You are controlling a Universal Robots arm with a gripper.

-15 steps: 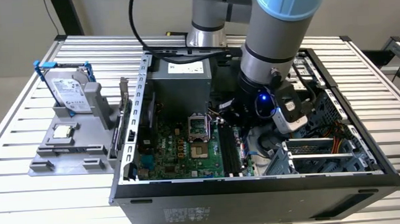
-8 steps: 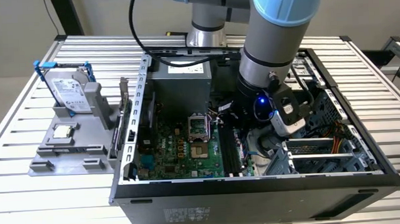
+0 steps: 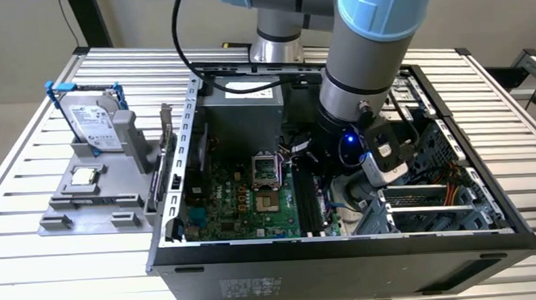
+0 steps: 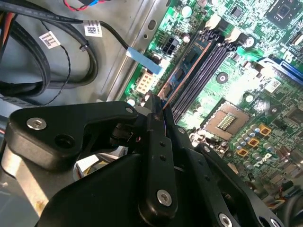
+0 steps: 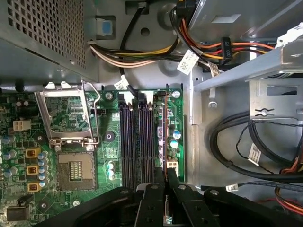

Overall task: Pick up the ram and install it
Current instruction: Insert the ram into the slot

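Observation:
The ram [image 5: 163,137] shows edge-on as a thin strip, upright and off to the side of the outermost memory slot, beside the empty dark slots [image 5: 137,142] on the green motherboard [image 5: 109,137]. My gripper [image 5: 164,178] is shut on the ram's near end, a black finger on either face. In the second wrist view the ram [image 4: 187,71] runs away from the gripper [image 4: 161,111] along the slots [image 4: 203,71]. It is not yet in the slot. In the exterior view the arm's wrist [image 3: 354,139] reaches down into the open case [image 3: 345,245] over the slots [image 3: 311,206].
An open processor socket [image 5: 71,127] lies beside the slots. Cable bundles [image 5: 246,151] and a drive cage [image 3: 433,204] crowd the other side. The power supply [image 3: 239,114] stands at the case's back. Outside, a grey fixture [image 3: 94,205] holds a hard drive [image 3: 95,123] and a processor chip [image 3: 85,176].

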